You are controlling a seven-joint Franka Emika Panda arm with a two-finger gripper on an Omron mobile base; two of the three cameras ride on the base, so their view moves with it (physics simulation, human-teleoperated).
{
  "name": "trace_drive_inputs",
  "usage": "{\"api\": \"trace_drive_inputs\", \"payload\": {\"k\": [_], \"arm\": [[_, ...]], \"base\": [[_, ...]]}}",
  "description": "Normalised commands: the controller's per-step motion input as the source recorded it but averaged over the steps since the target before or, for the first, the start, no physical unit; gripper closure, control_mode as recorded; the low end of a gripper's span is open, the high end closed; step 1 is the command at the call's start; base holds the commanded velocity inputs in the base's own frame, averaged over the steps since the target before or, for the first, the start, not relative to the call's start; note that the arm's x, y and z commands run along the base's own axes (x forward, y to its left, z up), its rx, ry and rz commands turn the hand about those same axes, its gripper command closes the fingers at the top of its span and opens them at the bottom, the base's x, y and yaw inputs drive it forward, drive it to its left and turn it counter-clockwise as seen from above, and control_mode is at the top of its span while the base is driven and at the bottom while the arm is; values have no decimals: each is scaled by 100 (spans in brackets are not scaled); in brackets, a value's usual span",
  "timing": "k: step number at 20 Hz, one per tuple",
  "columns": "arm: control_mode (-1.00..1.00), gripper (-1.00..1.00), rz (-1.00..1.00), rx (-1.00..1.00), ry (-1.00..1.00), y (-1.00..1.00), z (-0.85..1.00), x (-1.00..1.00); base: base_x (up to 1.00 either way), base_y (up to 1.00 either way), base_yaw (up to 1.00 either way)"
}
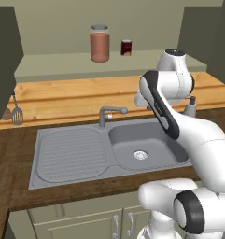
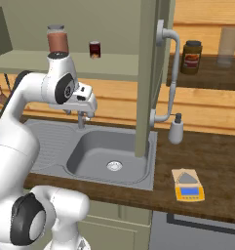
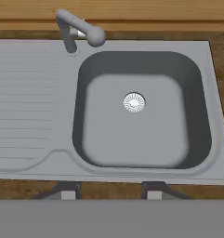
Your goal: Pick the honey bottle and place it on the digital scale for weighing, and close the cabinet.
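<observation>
Hovering above the sink (image 3: 34, 116), the pincer (image 3: 111, 193) points straight down at the basin, its two dark tips spread apart with nothing between them. It carries no load, so the whole task lies ahead. Near to far, the trouble spots line up like this. Closest, the digital scale (image 2: 188, 185) sits on the tabletop (image 2: 211, 156) to the right of the sink, close to the front edge; a heavy jar set off-centre there could tip or slide off the small slab. Next, the faucet (image 1: 109, 114) stands right between arm and shelf, and the soap dispenser (image 2: 176, 129) beside the basin could be knocked on a sideways sweep. The cabinet (image 2: 149, 73) door hangs open, edge-on over the sink's right rim, so a loaded arm swinging right toward the scale may strike it. Farthest, the honey bottle (image 1: 100, 44) stands upright on the cabinet shelf (image 1: 62, 65), with a small dark red can (image 1: 126, 47) just beside it; a wide approach might topple that can, and the jar's rounded shoulders may slip from a high grip.
</observation>
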Motion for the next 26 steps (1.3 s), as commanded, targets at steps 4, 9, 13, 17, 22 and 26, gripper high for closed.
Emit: {"api": "trace_drive_inputs", "payload": {"k": [4, 9, 13, 17, 22, 26], "arm": [[-100, -100, -2, 0, -21, 0, 0, -69], [-100, -100, 0, 6, -38, 14, 9, -97], [-100, -100, 0, 3, -62, 32, 89, -71], [-100, -100, 5, 0, -46, 39, 100, -40], [-100, -100, 9, 2, -15, 12, 100, -39], [-100, -100, 6, 9, -22, 2, 90, -32]], "base": [[0, 0, 0], [0, 0, 0], [0, 0, 0], [0, 0, 0], [0, 0, 0], [0, 0, 0]]}}
